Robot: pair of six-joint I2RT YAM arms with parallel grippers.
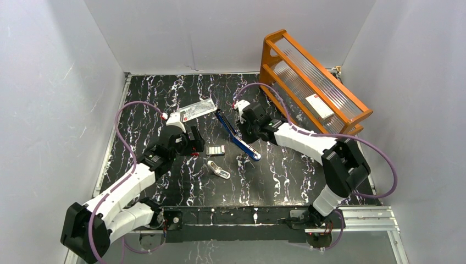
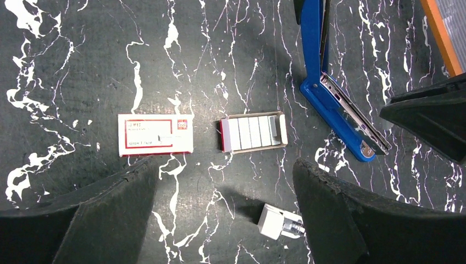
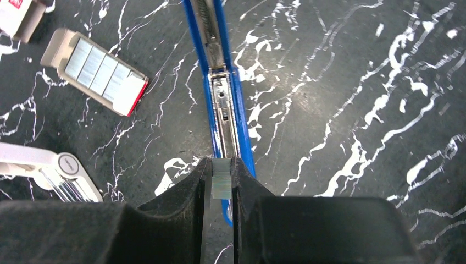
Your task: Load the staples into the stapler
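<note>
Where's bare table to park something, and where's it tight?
Bare: far-left table behind the plastic packet; near-right patch between stapler and right arm. Crowded: centre, where box, staples, white gadget, left gripper and right gripper cluster. Orange rack fills far right.

Jaws gape on left arm (image 1: 123,187), pinch tight on right arm (image 1: 305,142).

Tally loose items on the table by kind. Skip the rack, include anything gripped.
Blue stapler: 1
Tray of staples: 1
Staple strip, in right gripper: 1
Red-and-white box: 1
White-silver gadget: 1
Plastic packet: 1
Total: 6
</note>
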